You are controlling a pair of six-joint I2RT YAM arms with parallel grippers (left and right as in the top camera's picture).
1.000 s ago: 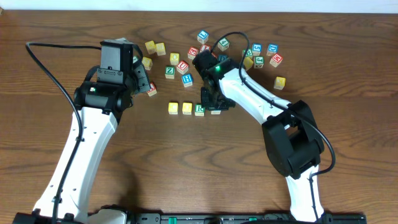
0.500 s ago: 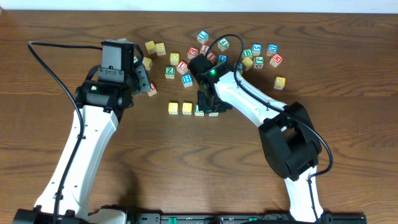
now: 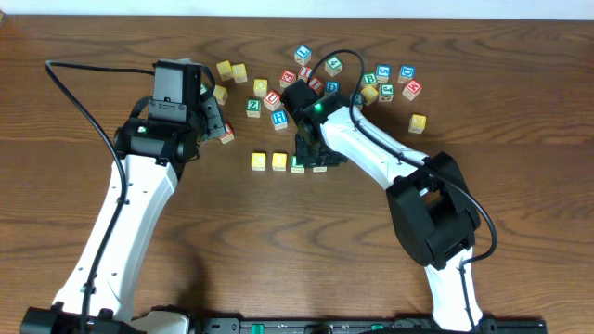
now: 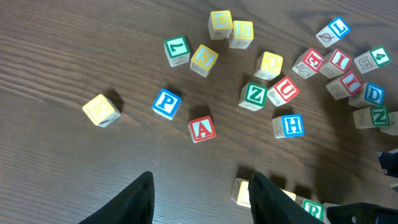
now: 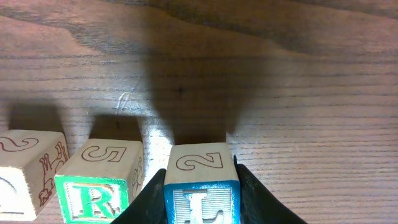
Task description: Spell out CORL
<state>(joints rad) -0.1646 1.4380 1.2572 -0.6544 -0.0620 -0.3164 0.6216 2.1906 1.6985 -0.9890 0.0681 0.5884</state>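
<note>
Right end effector (image 5: pixel 202 200) releasing L cube (image 5: pixel 200 186) just right of R cube (image 5: pixel 96 186), last letter

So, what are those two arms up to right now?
Right end effector releasing L cube, at row's end beside R cube. Left end effector open, above loose cubes. Nothing in the way.

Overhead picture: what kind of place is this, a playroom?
Likely a robot workbench, not a playroom: two robot arms at a wooden table, the right gripper releasing the L cube, letter blocks scattered.
</note>
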